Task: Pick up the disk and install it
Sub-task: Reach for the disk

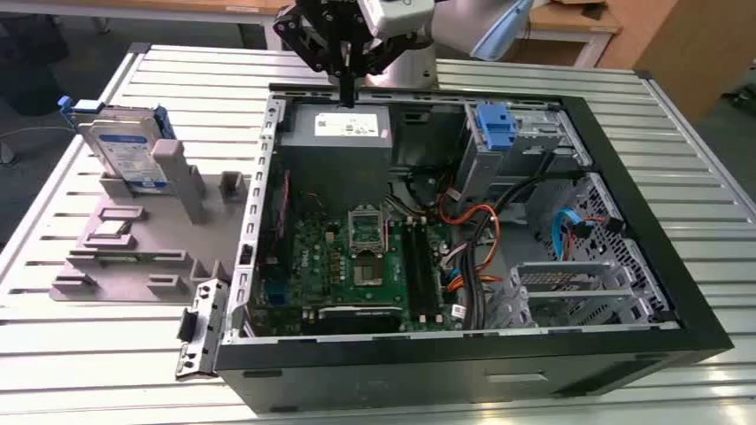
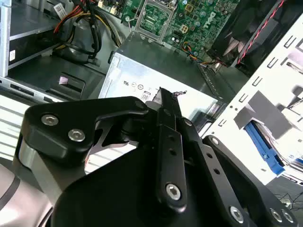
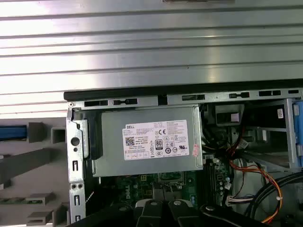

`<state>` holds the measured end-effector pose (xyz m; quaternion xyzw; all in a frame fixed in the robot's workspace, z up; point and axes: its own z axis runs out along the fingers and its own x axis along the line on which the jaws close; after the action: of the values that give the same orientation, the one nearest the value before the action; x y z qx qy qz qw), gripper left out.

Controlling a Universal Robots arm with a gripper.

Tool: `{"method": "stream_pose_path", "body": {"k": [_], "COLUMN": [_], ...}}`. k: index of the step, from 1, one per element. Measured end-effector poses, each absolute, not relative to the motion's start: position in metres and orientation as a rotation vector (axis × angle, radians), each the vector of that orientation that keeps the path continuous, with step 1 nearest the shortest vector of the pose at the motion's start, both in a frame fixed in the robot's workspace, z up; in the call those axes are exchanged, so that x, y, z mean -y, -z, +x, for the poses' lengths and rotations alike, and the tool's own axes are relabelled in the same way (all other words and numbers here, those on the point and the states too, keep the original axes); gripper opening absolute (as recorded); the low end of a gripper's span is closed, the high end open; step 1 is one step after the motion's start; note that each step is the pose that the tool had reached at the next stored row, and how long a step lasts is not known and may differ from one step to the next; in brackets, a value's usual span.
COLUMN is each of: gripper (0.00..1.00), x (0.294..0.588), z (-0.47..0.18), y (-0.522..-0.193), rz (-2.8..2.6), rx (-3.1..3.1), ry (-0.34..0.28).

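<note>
The end effector (image 1: 347, 96), pressed together and holding nothing, hangs just above the grey power supply box (image 1: 336, 130) inside the open computer case (image 1: 473, 359). Well off to its side, outside the case, the disk (image 1: 127, 152) stands on edge in a grey fixture (image 1: 154, 232) on the table (image 1: 189, 71). It shows silver metal, a white-and-blue label and a blue carrier. Rigid, dense and probably shock-sensitive, it looks best gripped across its blue-framed edges.

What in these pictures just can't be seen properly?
Disk: lower end, exterior view, hidden in the grey holder.
Power supply label: second wrist view, mostly covered by the gripper.
Arm: exterior view, cut off by the top edge.
</note>
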<state>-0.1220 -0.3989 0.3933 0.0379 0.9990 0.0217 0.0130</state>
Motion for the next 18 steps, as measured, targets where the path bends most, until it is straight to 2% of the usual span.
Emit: {"method": "stream_pose_path", "body": {"k": [18], "gripper": [0.1], "x": [0.3989], "z": [-0.1264], "y": [-0.3931], "rz": [0.118], "rx": [-3.112], "ry": [-0.068]}}
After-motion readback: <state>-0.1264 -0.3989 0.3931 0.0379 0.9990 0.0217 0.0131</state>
